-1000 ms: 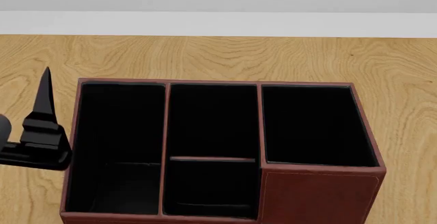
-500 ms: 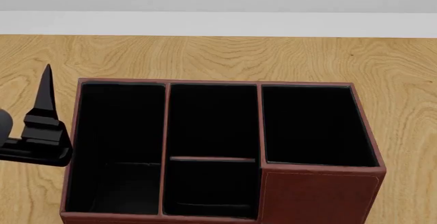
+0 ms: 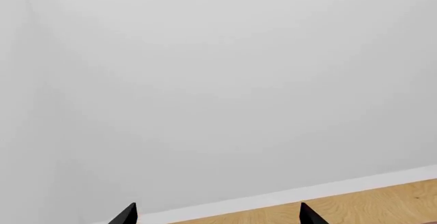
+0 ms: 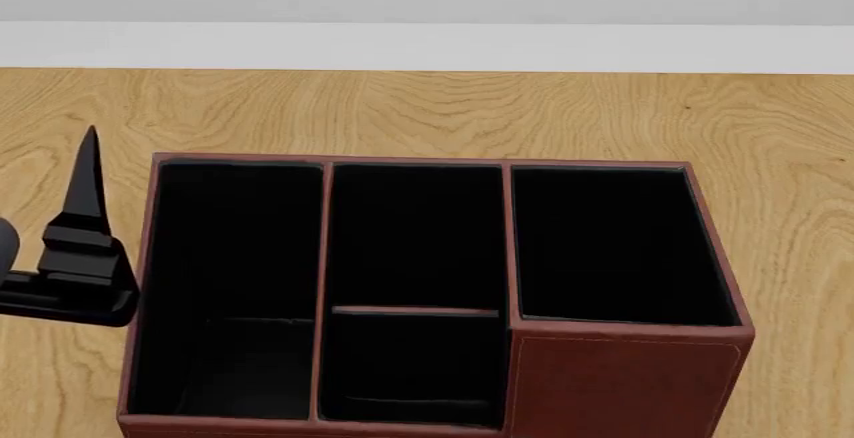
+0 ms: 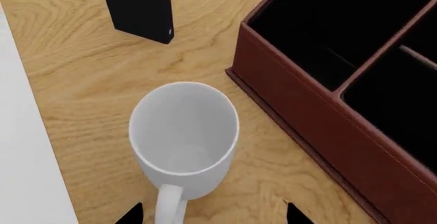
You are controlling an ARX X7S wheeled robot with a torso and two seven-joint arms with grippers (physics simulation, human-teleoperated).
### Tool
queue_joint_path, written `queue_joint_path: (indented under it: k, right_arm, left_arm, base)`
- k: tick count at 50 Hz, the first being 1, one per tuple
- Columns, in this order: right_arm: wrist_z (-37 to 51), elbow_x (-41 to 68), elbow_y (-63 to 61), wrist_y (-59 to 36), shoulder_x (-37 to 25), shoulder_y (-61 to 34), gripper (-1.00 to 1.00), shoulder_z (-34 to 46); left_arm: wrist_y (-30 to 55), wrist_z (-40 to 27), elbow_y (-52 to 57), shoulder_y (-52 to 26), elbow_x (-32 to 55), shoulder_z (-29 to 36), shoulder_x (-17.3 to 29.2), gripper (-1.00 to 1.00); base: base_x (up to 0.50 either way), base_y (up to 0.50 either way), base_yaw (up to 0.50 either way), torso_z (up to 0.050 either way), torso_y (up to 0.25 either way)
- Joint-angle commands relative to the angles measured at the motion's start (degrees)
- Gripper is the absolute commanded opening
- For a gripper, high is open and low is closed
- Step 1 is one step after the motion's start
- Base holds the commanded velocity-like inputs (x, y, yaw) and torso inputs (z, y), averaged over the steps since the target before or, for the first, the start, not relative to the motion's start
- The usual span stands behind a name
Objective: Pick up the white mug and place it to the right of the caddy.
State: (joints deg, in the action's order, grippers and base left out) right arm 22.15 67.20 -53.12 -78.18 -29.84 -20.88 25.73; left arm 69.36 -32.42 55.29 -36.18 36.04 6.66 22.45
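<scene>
I am hanging my right pincer [image 5: 212,215], tips apart, over the white mug [image 5: 184,132] beside the caddy [image 5: 341,81], so I can grab it.

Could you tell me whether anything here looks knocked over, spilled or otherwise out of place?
Nothing stands out. The white mug stands upright and empty on the wooden table, close beside the caddy but apart from it. The caddy sits flat with its compartments empty. A black object stands nearby, undisturbed.

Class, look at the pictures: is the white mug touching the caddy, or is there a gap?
Apart. The right wrist view shows a strip of bare wood between the white mug and the caddy wall.
</scene>
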Motion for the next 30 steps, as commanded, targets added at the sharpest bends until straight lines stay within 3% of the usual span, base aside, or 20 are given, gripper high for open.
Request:
queue_joint_path:
  k: [1,30]
  right_arm:
    - [-2.42,-5.65,2.84,1.95,0.6,0.41,1.0,5.72]
    - [-7.22,-14.56,12.11,6.77,2.33,-0.57,1.0,15.88]
  left_arm:
    - [-0.65,-0.22,0.0,0.33,0.65,-0.35,0.52,1.0]
    - [-1.59,-1.14,-0.47,0.26,1.95,-0.39,1.3,1.0]
  base:
    - [0.0,0.0,0.0,0.0,0.0]
    - [0.0,0.0,0.0,0.0,0.0]
